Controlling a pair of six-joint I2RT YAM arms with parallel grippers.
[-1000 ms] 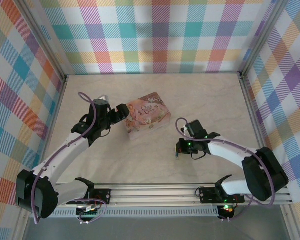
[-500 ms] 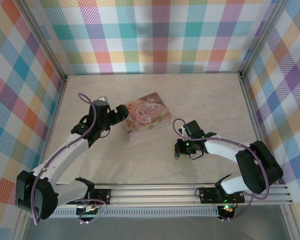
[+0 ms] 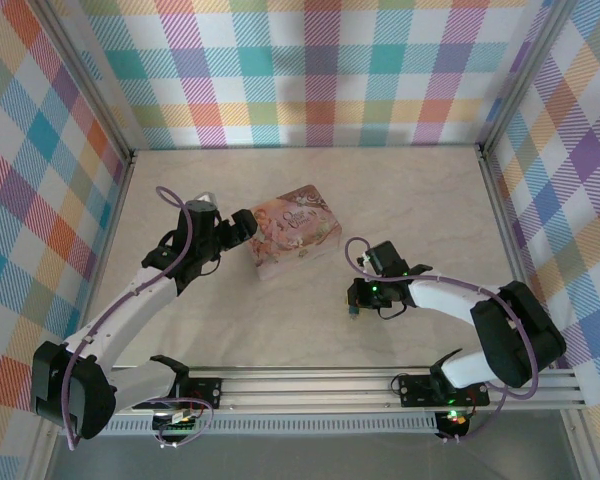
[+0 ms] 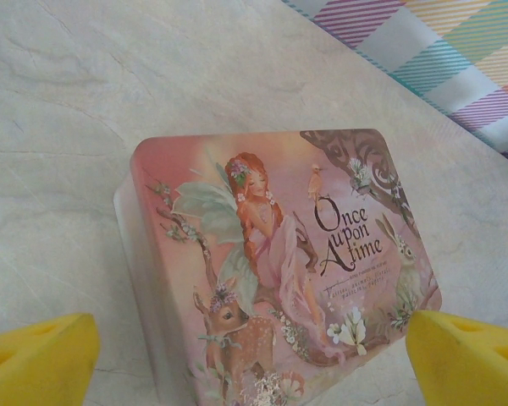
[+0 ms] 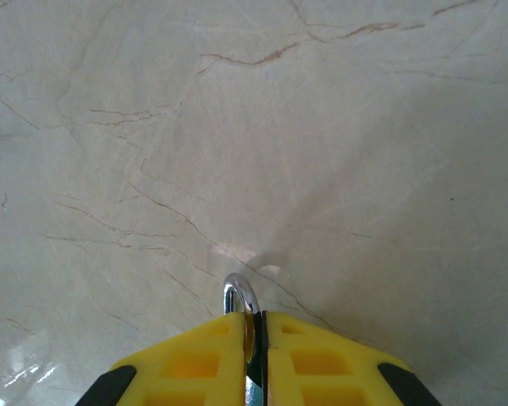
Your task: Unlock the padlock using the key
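Observation:
My right gripper is shut on the padlock. Its silver shackle pokes out ahead of the yellow fingertips, and a sliver of teal body shows in the slit between them, just above the marble table. From above, the right gripper points at the near middle of the table, with a speck of the padlock at its tip. The key is hidden. My left gripper is open, with its yellow fingers spread wide on either side of the near end of the pink tin.
The pink illustrated tin lies flat left of centre, with my left gripper at its left end. Bare marble table surrounds it. Checked walls close the back and sides, and a metal rail runs along the near edge.
The right gripper has slid slightly left with the padlock still in it. The left arm and the tin have stayed put.

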